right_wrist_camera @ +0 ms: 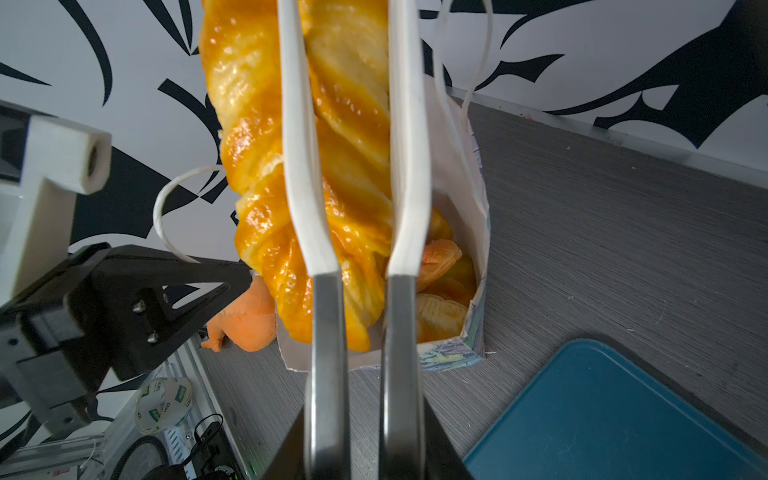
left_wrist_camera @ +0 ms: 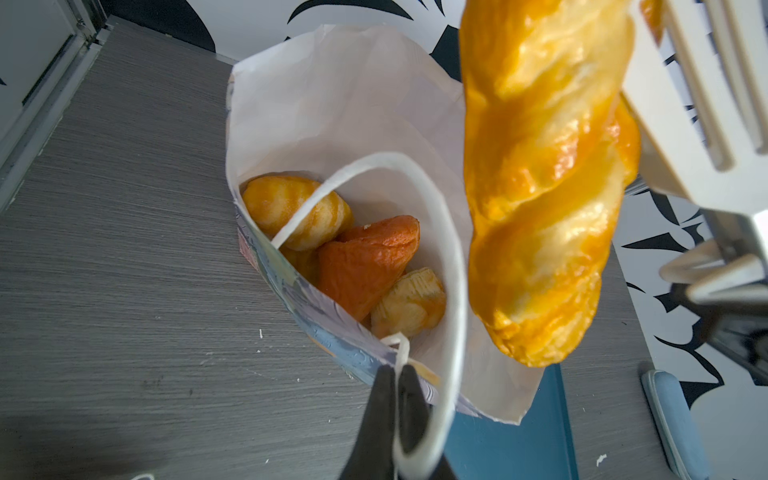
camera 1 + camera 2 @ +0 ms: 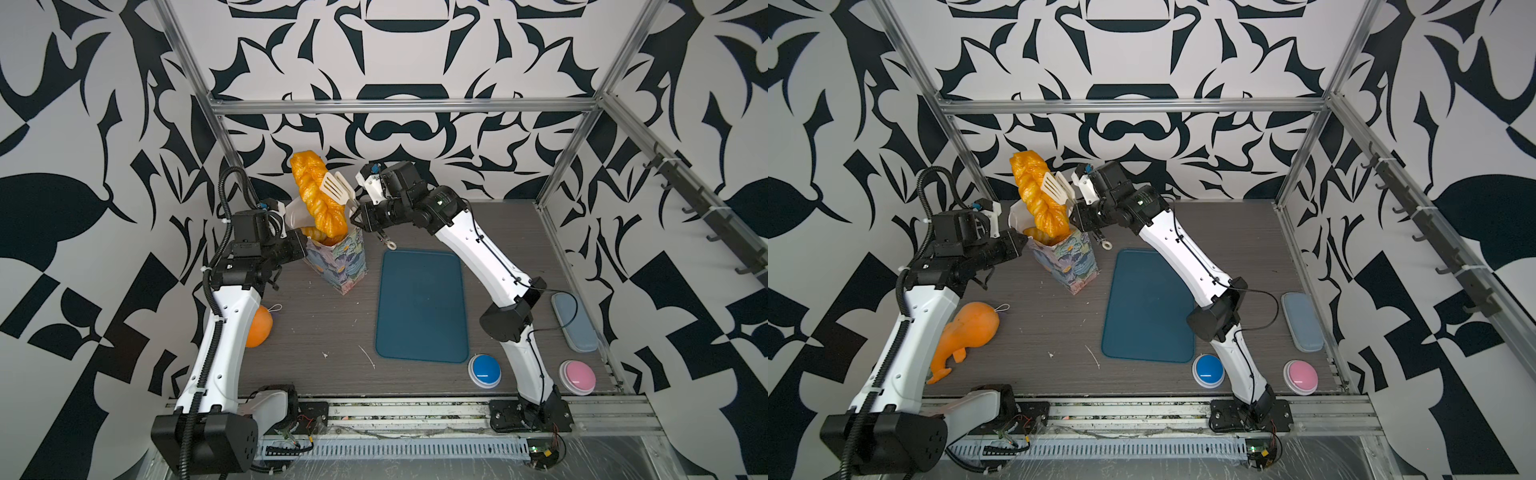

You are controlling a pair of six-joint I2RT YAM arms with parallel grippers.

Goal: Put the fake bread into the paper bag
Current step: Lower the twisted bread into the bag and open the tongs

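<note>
Well, in both top views my right jaws clench white tongs (image 3: pixel 333 188), which pinch the braided loaf (image 3: pixel 318 199) tilted over the paper bag (image 3: pixel 338 266), its lower end at the bag's mouth. In the left wrist view, my left jaws are clamped on the bag's string handle (image 2: pixel 456 253), and smaller pastries (image 2: pixel 365 262) lie inside. In the right wrist view, the loaf hangs just beyond my right jaws, between the tong blades.
</note>
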